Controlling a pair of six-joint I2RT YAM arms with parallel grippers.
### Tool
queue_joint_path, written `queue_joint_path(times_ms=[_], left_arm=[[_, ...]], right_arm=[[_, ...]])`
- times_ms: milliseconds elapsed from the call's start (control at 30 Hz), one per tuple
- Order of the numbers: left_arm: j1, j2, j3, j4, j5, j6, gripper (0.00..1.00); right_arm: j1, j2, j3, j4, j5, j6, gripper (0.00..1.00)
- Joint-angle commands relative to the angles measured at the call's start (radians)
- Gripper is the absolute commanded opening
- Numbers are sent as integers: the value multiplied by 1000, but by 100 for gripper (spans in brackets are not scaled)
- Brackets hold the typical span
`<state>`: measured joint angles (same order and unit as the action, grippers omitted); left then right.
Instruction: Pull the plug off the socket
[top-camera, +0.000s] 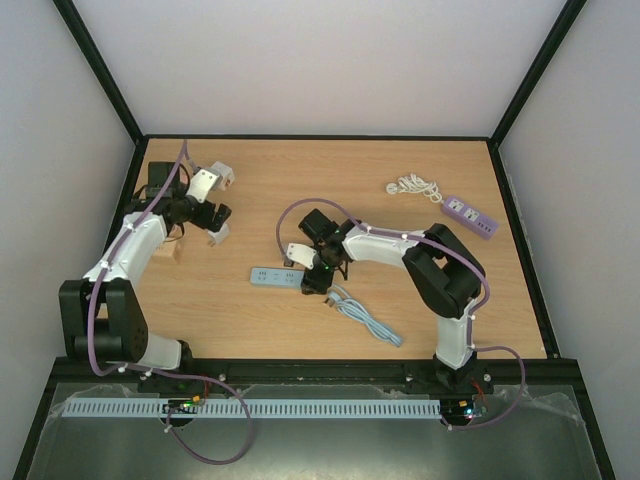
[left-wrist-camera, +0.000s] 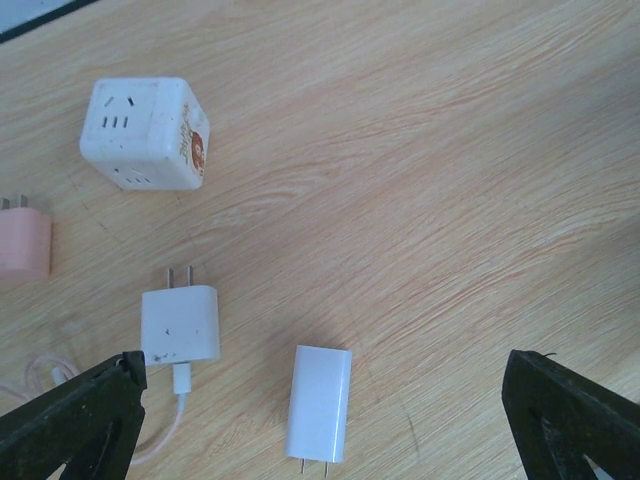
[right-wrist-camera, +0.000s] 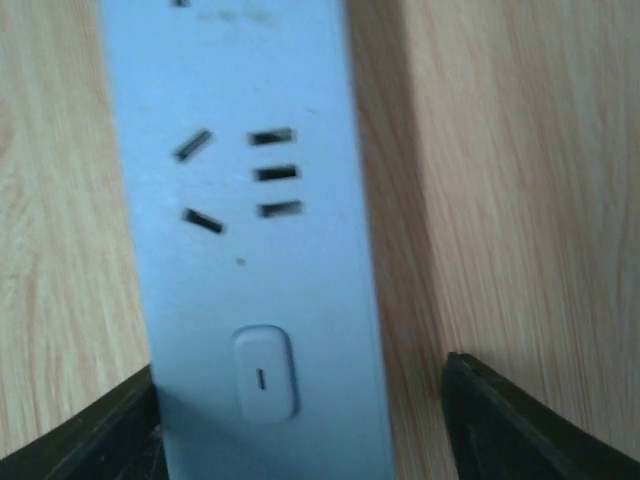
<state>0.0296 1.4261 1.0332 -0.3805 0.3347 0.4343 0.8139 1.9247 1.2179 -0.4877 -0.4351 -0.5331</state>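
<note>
A light blue power strip (top-camera: 275, 276) lies flat at the table's middle, its blue cable (top-camera: 366, 320) trailing to the near right. My right gripper (top-camera: 318, 270) is low over its right end, open. In the right wrist view the strip (right-wrist-camera: 250, 200) runs between the fingers (right-wrist-camera: 500, 420), showing its switch (right-wrist-camera: 264, 375) and empty socket holes. No plug shows in it. My left gripper (top-camera: 213, 216) is open at the far left, above a loose white charger (left-wrist-camera: 320, 402).
The left wrist view shows a white cube socket (left-wrist-camera: 145, 133), a pink plug (left-wrist-camera: 22, 245) and a white charger with a cable (left-wrist-camera: 180, 322). A purple power strip (top-camera: 470, 215) and a coiled white cable (top-camera: 413, 186) lie at the far right.
</note>
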Motion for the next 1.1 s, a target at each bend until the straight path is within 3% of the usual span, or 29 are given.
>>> queue_joint_path(times_ms=[0, 100, 200, 667, 1067], left_arm=[[3, -38, 22, -4, 23, -25, 99], [3, -41, 22, -3, 30, -28, 99], [3, -40, 20, -4, 33, -29, 99], [-5, -40, 19, -3, 38, -34, 99], [-25, -33, 35, -12, 17, -31, 99]], right_arm=[[-2, -34, -40, -18, 81, -34, 59], [-20, -55, -63, -11, 93, -56, 44], [-51, -68, -87, -17, 110, -91, 37], [-395, -67, -141, -95, 188, -354, 32], [-772, 76, -12, -180, 260, -651, 29]])
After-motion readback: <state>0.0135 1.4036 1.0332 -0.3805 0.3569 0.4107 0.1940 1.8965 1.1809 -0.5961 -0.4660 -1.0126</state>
